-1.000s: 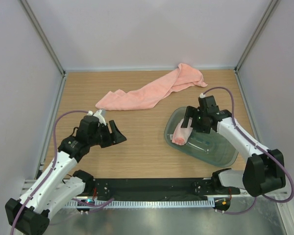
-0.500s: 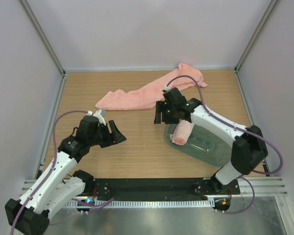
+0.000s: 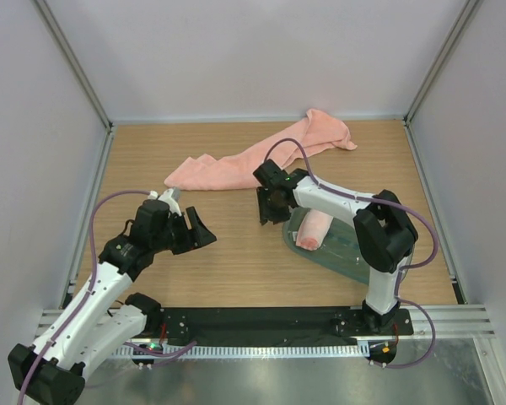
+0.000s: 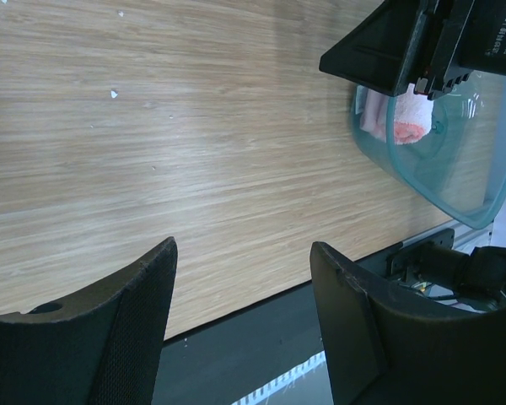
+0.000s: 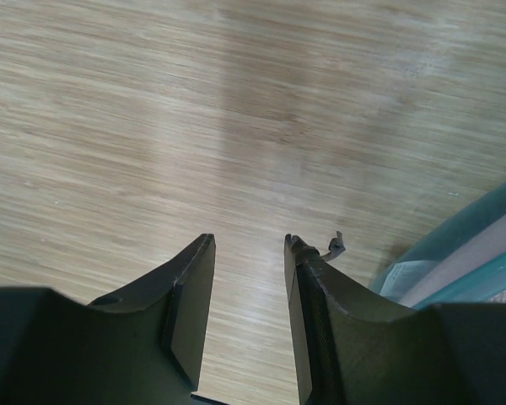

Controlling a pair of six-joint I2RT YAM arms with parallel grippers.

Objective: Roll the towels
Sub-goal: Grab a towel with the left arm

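At far edge, long towel (image 3: 253,160) lies unrolled, rumpled; smaller towel (image 3: 314,231) rolled in tray (image 3: 381,263), end hidden behind right arm (image 3: 333,197). Left gripper (image 4: 244,249), right gripper (image 5: 249,245): fingers apart, empty.

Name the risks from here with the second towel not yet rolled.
The right gripper hangs open beside the tray rim; a swing could nudge it and shift the rolled towel inside. The long towel lies crumpled, so a one-sided grab may bunch it rather than roll it.

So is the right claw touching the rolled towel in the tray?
Apart. The right wrist view shows the right gripper open over bare wood, tray off to one side; the top view shows a gap before the rolled towel.
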